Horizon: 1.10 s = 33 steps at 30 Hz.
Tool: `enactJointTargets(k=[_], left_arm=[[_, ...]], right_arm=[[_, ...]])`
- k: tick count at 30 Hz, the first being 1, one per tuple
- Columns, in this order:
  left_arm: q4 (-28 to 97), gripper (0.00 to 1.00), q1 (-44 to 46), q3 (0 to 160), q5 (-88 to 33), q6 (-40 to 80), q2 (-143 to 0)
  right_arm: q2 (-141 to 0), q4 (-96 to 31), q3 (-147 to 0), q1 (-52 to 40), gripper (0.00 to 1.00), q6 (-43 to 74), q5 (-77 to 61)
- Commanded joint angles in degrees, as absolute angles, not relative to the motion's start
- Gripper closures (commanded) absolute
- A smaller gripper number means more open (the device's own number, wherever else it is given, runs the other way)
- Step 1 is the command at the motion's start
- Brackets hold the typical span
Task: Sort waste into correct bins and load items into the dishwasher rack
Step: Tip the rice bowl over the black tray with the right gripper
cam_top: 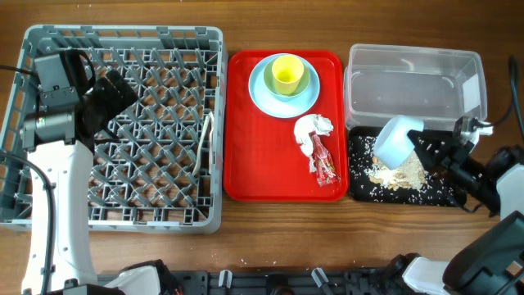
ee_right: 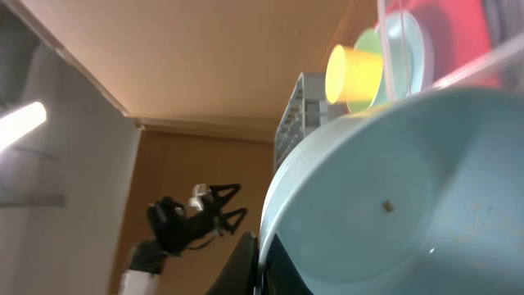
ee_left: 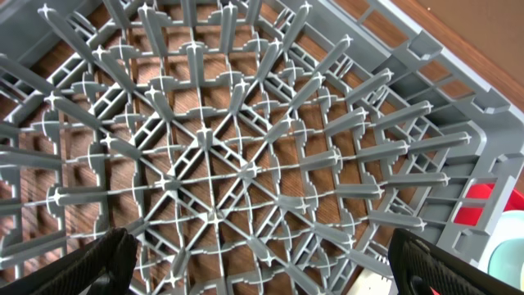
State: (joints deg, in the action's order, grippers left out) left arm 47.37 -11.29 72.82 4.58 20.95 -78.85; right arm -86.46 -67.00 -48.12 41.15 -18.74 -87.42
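Observation:
My right gripper is shut on the rim of the small pale blue bowl and holds it tipped over the black tray, where rice and crumb scraps lie. In the right wrist view the bowl fills the lower right of the frame, pinched at its rim by my fingers. My left gripper is open and empty above the grey rack; its fingers straddle the lattice floor. The yellow cup stands in a green bowl on the pale blue plate. The white napkin and red wrapper lie on the red tray.
The clear tub stands behind the black tray. The red tray lies between the rack and the bins. A white utensil lies in the rack near its right wall.

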Motion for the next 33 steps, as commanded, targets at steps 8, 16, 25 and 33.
enactJointTargets(k=[8, 16, 25, 33], left_arm=[[47.2, 0.0, -11.5, 73.2, 4.6, 21.5, -78.8], [47.2, 0.0, -11.5, 73.2, 4.6, 21.5, -78.8], [47.2, 0.0, -11.5, 73.2, 4.6, 21.5, -78.8], [47.2, 0.0, -11.5, 73.2, 4.6, 21.5, -78.8]], right_arm=[[-86.8, -65.2, -48.0, 41.1, 0.96, -19.7, -88.4], [-80.6, -74.4, -52.1, 39.2, 0.96, -25.5, -87.4], [-74.4, -71.5, -51.2, 40.1, 0.96, -16.3, -89.7], [-75.0, -52.9, -50.9, 40.0, 0.96, 5.0, -93.0]])
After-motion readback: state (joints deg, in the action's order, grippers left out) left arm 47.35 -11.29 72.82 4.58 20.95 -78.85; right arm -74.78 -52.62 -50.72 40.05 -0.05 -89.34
